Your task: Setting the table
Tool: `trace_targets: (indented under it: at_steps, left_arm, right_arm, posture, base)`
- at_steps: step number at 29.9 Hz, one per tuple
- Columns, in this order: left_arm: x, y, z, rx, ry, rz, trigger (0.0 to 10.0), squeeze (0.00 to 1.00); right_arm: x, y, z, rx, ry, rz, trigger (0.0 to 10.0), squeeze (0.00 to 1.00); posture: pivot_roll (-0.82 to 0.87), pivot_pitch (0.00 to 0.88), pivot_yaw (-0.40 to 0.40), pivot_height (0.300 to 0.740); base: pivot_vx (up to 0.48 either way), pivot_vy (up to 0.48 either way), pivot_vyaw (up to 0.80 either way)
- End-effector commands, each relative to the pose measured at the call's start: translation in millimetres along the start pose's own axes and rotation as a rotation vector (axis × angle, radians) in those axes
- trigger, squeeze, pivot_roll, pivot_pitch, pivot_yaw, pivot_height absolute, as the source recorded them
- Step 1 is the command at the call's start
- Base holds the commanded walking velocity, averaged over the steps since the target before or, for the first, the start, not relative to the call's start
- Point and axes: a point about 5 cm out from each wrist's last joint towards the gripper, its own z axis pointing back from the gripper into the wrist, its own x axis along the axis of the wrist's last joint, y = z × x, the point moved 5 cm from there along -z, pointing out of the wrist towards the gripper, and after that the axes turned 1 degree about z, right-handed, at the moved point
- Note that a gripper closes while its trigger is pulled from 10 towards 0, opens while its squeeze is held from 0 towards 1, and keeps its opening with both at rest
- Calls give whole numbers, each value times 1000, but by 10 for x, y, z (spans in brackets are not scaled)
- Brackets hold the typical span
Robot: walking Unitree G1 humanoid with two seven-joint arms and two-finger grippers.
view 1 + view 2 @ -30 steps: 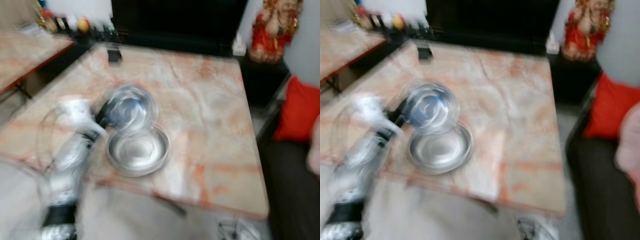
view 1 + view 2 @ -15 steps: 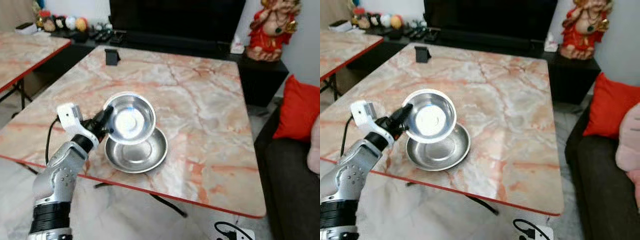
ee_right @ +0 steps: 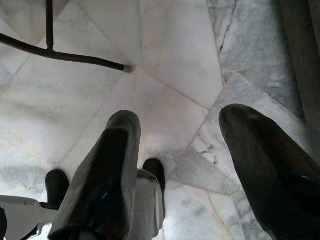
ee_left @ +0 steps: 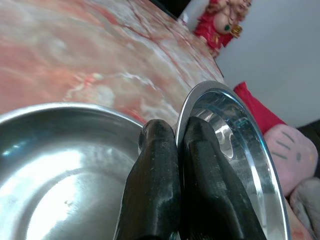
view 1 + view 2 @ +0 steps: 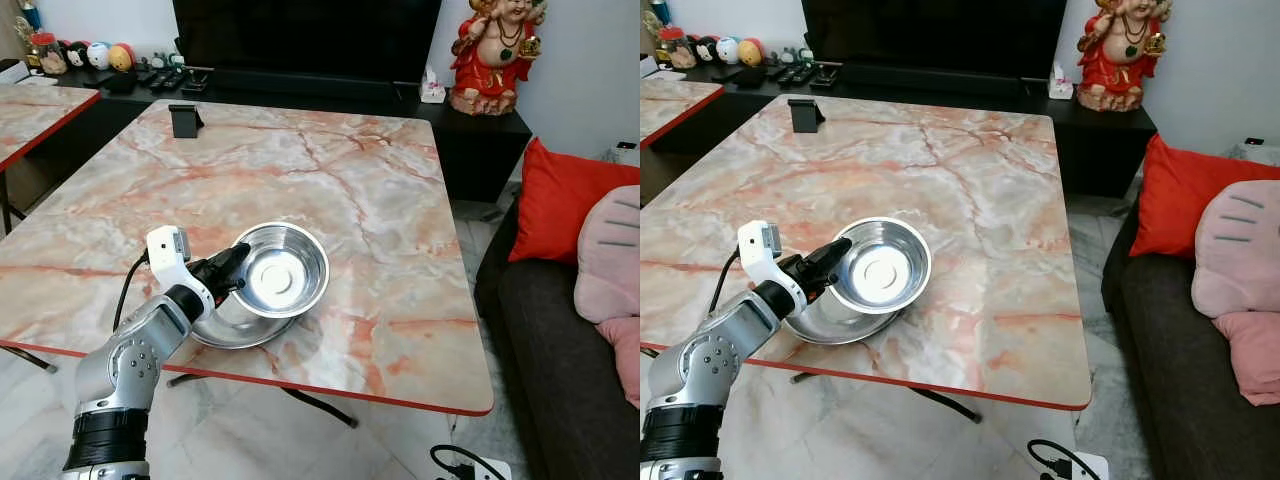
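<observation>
I see my left gripper (image 5: 238, 262) clamped on the rim of the small bowl (image 5: 280, 283), holding it tilted over the big bowl (image 5: 222, 328) near the table's (image 5: 380, 200) front edge. My right gripper (image 3: 185, 165) hangs over the floor (image 3: 165, 60), fingers apart.

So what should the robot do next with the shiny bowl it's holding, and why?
Probably carry it sideways to a bare spot. The left gripper pinches the steel bowl by its rim, tilted over the steel plate, and the marble table has open room.
</observation>
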Motion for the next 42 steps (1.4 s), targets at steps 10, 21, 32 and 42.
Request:
trace_targets:
  at_steps: [10, 21, 32, 42]
  left_arm:
    - [165, 144, 97, 81, -27, -25, 10000, 0]
    - [69, 271, 216, 140, 12, -40, 10000, 0]
    - [43, 278, 167, 175, -15, -10, 10000, 0]
    - [64, 324, 170, 212, -30, -12, 10000, 0]
  right_arm:
    - [-2, -12, -1, -2, 5, 4, 10000, 0]
    - [1, -9, -3, 0, 6, 6, 10000, 0]
    - [6, -4, -4, 5, 4, 15, 10000, 0]
    - [9, 1, -5, 7, 4, 13, 10000, 0]
  posture:
    - [110, 0, -32, 731]
    - [112, 0, -32, 731]
    - [109, 0, -31, 731]
    - [110, 0, -32, 731]
  base:
    - [0, 0, 0]
    - [0, 0, 0]
    - [0, 0, 0]
    - [0, 0, 0]
